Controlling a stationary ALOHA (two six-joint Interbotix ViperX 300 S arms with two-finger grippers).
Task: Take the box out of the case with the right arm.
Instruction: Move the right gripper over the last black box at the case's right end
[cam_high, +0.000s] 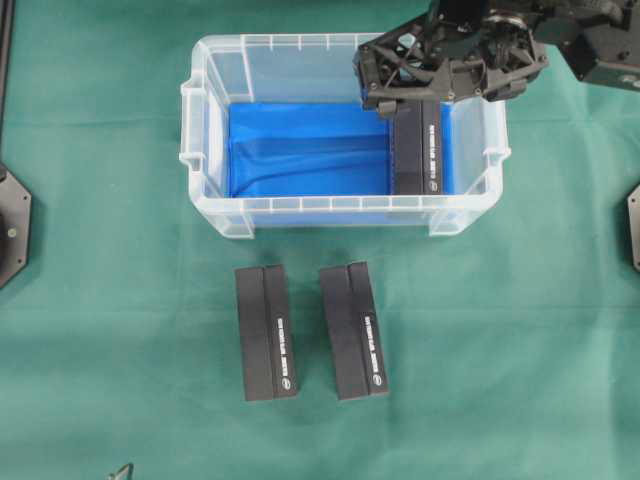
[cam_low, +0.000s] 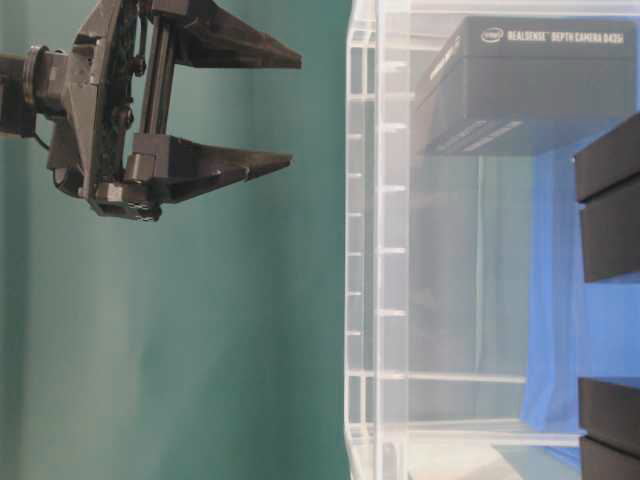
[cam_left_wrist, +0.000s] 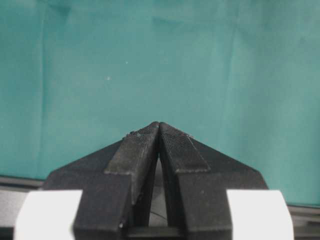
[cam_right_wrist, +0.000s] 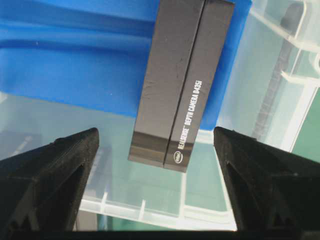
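Hovering w/ right gripper (cam_right_wrist: 156, 187) spread wide, empty, above box (cam_high: 418, 145) lying at right end of case (cam_high: 215, 215) on blue liner. Prob. light, rigid cardboard, smooth; best pinched across long sides, mid-length. Left gripper (cam_left_wrist: 159, 131) pressed together.

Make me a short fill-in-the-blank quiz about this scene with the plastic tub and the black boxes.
1. The number of black boxes inside the case is ____.
2. The lining on the case's bottom is colored ____.
3. The right gripper above the box has its jaws ____.
4. The number of boxes lying outside on the green cloth is ____.

Missing words: one; blue; open; two
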